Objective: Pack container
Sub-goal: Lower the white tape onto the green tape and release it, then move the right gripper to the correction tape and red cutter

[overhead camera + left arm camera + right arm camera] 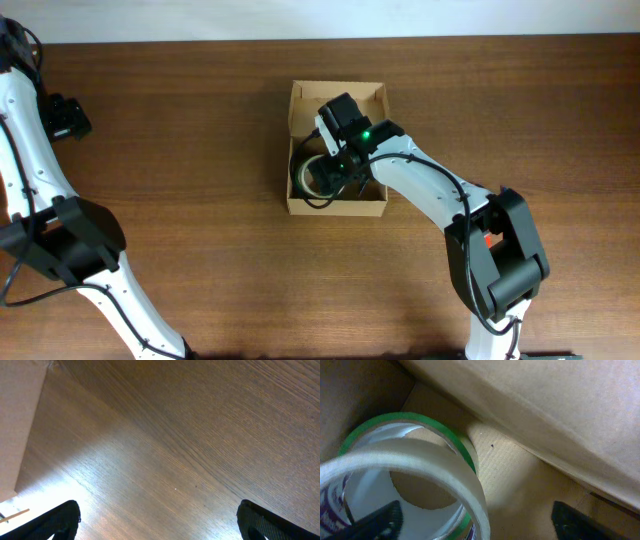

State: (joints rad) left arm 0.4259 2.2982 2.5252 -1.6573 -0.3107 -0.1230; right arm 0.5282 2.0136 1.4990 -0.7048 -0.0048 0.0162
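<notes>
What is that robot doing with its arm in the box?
It's packing. The right gripper is down inside the brown cardboard box, jaws open. Right by it are a clear tape roll and a green-edged tape roll, both already in the box. The left gripper hovers open over the wooden table, holding nothing.

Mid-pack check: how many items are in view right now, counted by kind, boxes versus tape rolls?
Plain brown cardboard box: 1
Green-rimmed tape roll: 1
Whitish clear tape roll: 1
Total: 3, both rolls inside the box
</notes>
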